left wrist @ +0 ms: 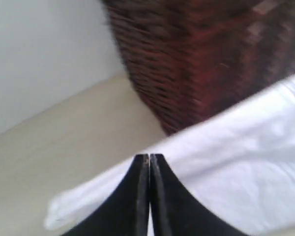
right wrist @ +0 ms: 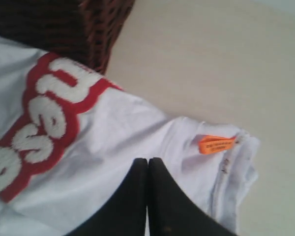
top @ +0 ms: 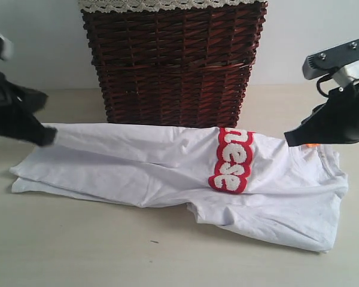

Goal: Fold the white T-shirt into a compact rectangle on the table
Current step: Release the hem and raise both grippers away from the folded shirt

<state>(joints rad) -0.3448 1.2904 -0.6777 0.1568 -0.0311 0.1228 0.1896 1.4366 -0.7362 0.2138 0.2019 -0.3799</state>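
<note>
Both pinched shut, our left gripper (left wrist: pixel 149 156) and right gripper (right wrist: pixel 147 160) hover above the shirt (cloth caught? unclear), we judge to fold it nearward across the tabletop (top: pixel 78 239), before the basket (top: pixel 173 66).

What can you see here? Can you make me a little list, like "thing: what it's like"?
Shirt: white T-shirt, wrinkled, lying in a long strip on the table, not yet a compact rectangle
Letters: red band with fuzzy white letters
Tag: orange tag near the shirt's edge
Basket: dark wicker basket with lace trim, behind the shirt
Left fingers: shut, over the shirt's left end
Right fingers: shut, over the shirt near the orange tag
</note>
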